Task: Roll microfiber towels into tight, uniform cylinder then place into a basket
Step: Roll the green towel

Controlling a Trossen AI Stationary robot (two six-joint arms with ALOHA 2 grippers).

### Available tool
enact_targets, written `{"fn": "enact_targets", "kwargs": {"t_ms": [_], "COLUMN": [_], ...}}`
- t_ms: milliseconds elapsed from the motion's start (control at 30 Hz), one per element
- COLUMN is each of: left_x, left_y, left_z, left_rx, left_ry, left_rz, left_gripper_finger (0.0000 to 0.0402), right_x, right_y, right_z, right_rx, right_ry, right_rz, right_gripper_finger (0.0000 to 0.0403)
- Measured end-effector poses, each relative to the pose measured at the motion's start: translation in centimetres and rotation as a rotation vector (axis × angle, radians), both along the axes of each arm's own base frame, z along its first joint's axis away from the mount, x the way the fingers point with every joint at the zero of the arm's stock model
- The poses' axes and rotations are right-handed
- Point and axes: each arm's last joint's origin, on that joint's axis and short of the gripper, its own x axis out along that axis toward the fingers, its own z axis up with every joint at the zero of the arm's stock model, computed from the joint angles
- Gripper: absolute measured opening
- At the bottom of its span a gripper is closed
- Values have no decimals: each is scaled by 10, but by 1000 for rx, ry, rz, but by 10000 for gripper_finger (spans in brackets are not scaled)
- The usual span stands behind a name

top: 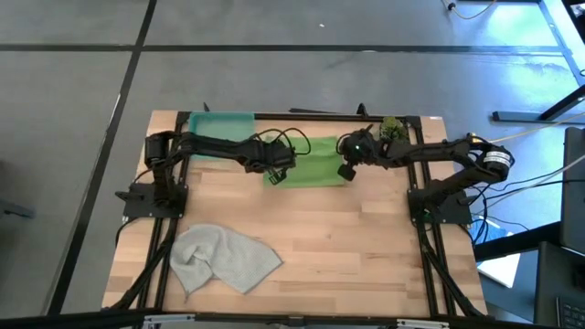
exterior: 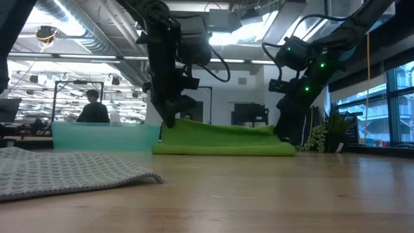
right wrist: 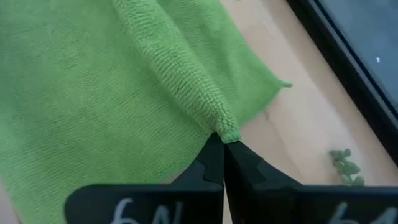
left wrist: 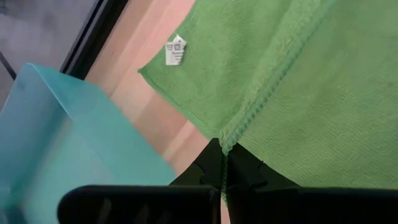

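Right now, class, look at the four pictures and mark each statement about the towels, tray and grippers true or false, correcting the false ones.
1. Both grippers pinch the bright lime green microfiber towel. True: the left gripper and the right gripper are each shut on an edge of it.
2. The pale grey cloth towel lies inside the tray. False: it lies crumpled on the wooden table, near the front left.
3. The translucent teal plastic tray holds a rolled towel. False: no towel lies in it.
4. A small leafy plant sprig sits at the table's far edge. True.
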Motion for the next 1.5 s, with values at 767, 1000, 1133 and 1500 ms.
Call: {"fn": "enact_targets", "kwargs": {"t_ms": [767, 1000, 1133, 1500], "left_x": [1, 6, 9, -6], "left_y": [22, 8, -4, -24], "left_z": [3, 0, 0, -40], "left_rx": [20, -153, -201, -249], "left_ry": [-79, -114, -108, -112], "left_rz": [60, -36, -111, -160], "left_gripper_finger": [80, 82, 82, 82], "right_x": [7, 13, 15, 23], "right_y": [-5, 10, 24, 35], "right_z": [9, 7, 2, -30], "right_rx": [-85, 165, 279, 272], "right_ry": [-93, -189, -174, -6], "right_rz": [29, 270, 381, 344], "right_gripper_finger": [114, 130, 122, 114]}}
